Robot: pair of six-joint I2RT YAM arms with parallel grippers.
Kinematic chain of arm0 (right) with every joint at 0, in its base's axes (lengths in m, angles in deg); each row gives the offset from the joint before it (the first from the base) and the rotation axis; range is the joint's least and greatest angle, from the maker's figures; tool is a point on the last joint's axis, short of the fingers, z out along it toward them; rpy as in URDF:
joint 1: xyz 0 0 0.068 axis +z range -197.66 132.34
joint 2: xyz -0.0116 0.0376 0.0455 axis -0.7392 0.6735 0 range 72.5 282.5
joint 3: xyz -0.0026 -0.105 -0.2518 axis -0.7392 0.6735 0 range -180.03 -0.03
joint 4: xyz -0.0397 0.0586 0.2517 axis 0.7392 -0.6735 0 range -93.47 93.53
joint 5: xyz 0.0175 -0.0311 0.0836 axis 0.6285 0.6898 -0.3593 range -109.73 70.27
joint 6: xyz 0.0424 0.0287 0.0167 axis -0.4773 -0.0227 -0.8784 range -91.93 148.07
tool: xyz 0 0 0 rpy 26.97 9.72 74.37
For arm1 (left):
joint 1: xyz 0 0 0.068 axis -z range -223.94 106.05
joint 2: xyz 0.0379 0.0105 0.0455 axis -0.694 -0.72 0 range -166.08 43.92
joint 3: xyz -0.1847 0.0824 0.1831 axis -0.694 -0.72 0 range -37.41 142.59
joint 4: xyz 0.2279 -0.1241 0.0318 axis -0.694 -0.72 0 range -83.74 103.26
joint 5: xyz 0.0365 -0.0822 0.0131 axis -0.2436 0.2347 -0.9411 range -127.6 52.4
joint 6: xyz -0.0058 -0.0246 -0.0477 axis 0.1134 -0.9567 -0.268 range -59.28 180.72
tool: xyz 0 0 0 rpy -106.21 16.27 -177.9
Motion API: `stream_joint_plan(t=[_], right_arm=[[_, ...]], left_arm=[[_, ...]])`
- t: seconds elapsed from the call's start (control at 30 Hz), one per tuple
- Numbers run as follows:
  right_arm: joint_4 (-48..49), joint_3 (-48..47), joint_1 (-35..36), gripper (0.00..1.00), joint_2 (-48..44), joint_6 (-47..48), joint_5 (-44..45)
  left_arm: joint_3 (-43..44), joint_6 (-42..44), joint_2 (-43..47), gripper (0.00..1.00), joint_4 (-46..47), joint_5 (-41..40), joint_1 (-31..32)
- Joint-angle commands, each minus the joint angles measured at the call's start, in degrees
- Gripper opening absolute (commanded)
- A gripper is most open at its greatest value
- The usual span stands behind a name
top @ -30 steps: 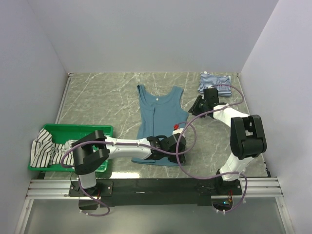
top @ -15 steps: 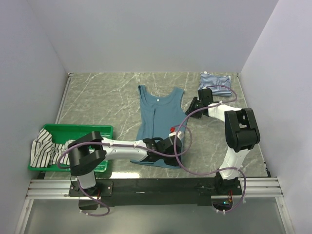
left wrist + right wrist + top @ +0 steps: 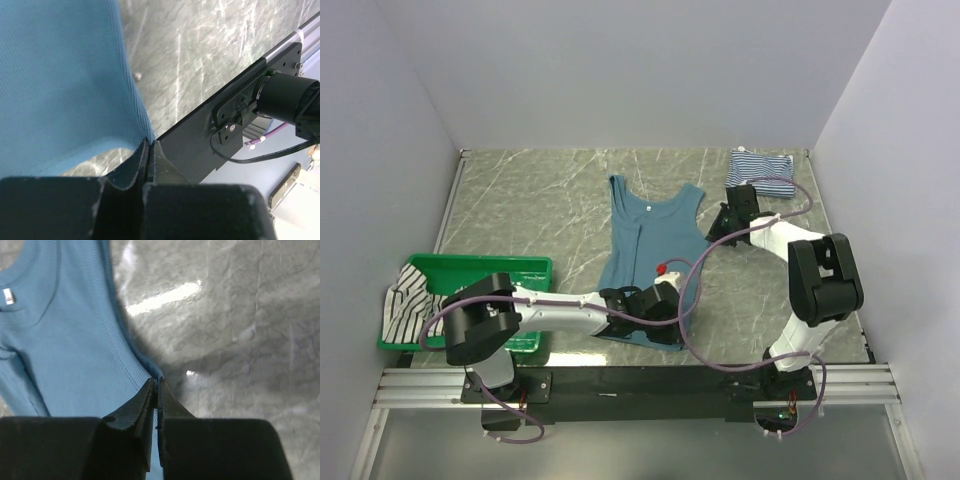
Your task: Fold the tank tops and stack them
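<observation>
The teal-blue tank top (image 3: pixel 648 238) lies spread on the marble table, neck toward the back. My left gripper (image 3: pixel 672 312) is shut on its bottom right hem corner (image 3: pixel 142 135) near the front. My right gripper (image 3: pixel 717 228) is shut on its right side edge below the armhole (image 3: pixel 152 371). The fine navy-and-white striped tank top (image 3: pixel 760 170) lies folded at the back right. The black-and-white striped tank top (image 3: pixel 412 302) hangs over the left end of the green basket (image 3: pixel 510 268).
White walls close the table on three sides. The metal rail and arm bases (image 3: pixel 640 385) run along the near edge, and the rail also shows in the left wrist view (image 3: pixel 280 55). Purple cables loop over the table's right half.
My left gripper has moved left and slightly nearer with the hem corner. The top's right strap has barely shifted, and the cloth lies about as wide as before.
</observation>
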Motion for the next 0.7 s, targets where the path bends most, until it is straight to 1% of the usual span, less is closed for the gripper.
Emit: stream_joint_plan(t=[0.0, 0.07, 0.17, 0.37, 0.43, 0.67], right_arm=[[-2.8, -2.8, 3.2, 0.02, -4.6, 0.3, 4.1], [-5.1, -5.0, 4.7, 0.02, -4.0, 0.6, 4.9], [-7.8, -10.1, 7.8, 0.02, -0.7, 0.7, 7.0], [-11.3, -21.0, 11.6, 0.01, 8.3, -0.1, 8.5], [-12.2, -23.4, 12.3, 0.01, 10.1, -0.3, 8.9], [-15.4, -33.6, 16.4, 0.01, 17.5, -1.0, 10.0]], left_arm=[[-1.9, -1.8, 3.8, 0.00, 2.4, -1.1, -0.2], [-3.4, -3.0, 5.1, 0.01, 2.3, -1.5, -1.0], [-5.2, -4.5, 7.3, 0.01, 1.3, -4.8, -1.8], [-9.6, -7.5, 13.1, 0.01, -3.7, -9.8, -3.8], [-10.5, -8.7, 15.0, 0.01, -6.4, -11.6, -4.6], [-14.4, -10.2, 18.8, 0.01, -10.8, -12.5, -5.6]])
